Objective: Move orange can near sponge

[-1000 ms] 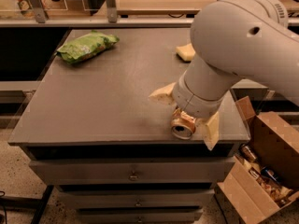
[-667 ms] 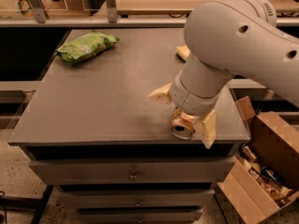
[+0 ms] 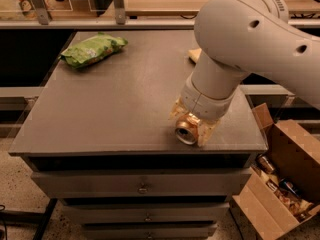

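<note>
Nearest us: open cardboard box [image 3: 280,184] on the floor, right of the drawers [image 3: 142,184]. Near the counter [image 3: 100,114] front-right edge we see the orange can [image 3: 186,130] on its side, long axis front-to-back, silver end toward us. Gripper [image 3: 191,125] is over it, jaws half open, closing around the can body. Behind, the arm [image 3: 240,39] hides most of the sponge [image 3: 195,54]. Green snack bag [image 3: 92,49] far left, well apart.
</note>
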`<state>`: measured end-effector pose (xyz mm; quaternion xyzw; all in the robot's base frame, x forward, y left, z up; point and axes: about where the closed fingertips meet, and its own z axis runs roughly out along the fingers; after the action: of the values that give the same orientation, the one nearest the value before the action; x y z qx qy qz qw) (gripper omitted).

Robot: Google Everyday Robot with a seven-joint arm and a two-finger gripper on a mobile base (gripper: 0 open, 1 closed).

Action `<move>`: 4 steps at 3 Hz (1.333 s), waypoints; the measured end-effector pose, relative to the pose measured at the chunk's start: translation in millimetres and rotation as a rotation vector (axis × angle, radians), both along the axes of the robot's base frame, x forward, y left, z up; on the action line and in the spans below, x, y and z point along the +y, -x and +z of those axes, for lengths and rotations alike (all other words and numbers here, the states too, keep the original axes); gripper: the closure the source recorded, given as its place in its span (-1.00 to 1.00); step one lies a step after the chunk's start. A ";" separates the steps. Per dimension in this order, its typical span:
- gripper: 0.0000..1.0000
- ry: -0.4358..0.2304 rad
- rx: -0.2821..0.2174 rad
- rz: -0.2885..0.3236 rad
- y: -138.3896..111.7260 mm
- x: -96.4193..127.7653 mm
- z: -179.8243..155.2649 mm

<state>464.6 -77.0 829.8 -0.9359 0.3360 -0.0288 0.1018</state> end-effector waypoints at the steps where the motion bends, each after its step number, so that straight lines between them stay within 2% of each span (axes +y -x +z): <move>1: 0.28 -0.015 0.015 0.017 2.2 1.2 2.8; 2: 0.76 -0.014 0.015 0.018 2.7 1.6 2.8; 3: 1.00 -0.013 0.014 0.018 3.2 1.8 2.7; 4: 1.00 -0.013 0.014 0.019 3.2 1.8 2.7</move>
<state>461.4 -75.1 832.5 -0.9385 0.3282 -0.0190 0.1058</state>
